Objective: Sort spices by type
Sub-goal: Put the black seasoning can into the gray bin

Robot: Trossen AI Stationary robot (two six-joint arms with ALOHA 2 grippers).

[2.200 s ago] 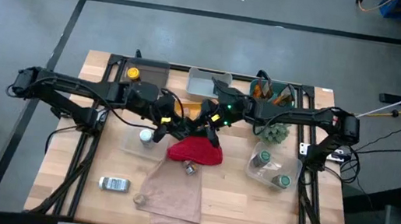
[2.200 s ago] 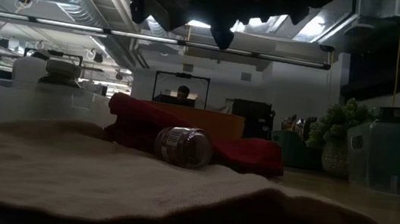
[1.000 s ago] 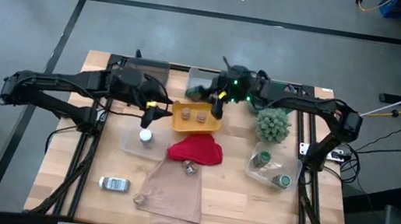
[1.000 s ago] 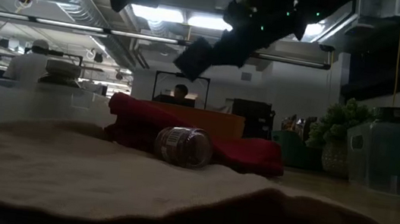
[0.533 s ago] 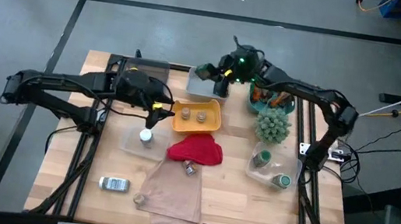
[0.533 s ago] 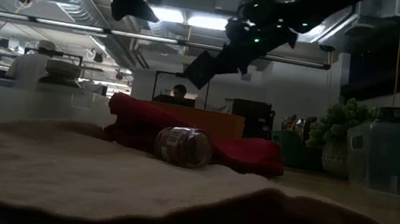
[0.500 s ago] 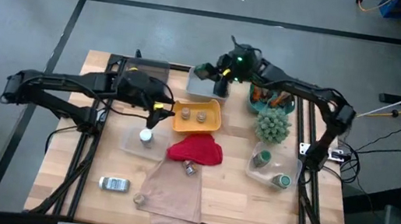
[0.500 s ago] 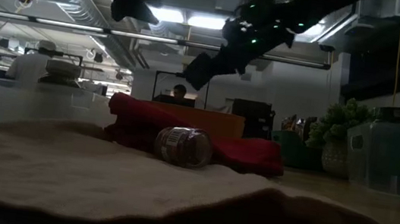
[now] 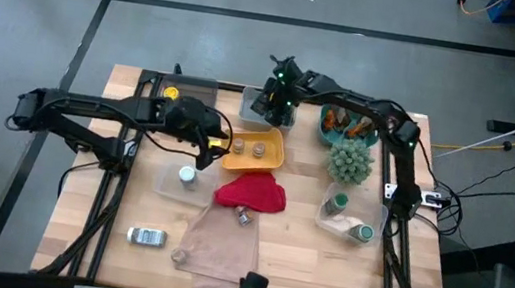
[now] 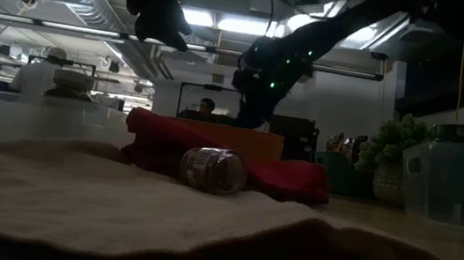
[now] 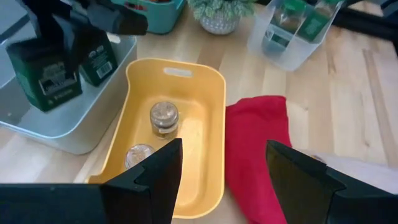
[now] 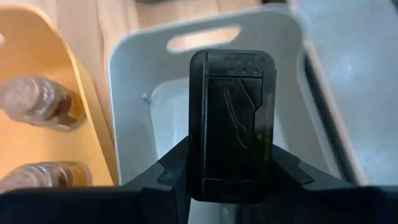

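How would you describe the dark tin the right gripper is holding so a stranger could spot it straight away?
Find the grey plastic bin at the table's far edge, beside the yellow tray. Above it the right gripper holds a dark rectangular tin upright. Unlike the green-labelled tin already in the bin, it hangs in the air.

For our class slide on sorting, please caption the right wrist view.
Right pincer holds a dark rectangular tin above the grey plastic bin, beside the yellow tray.
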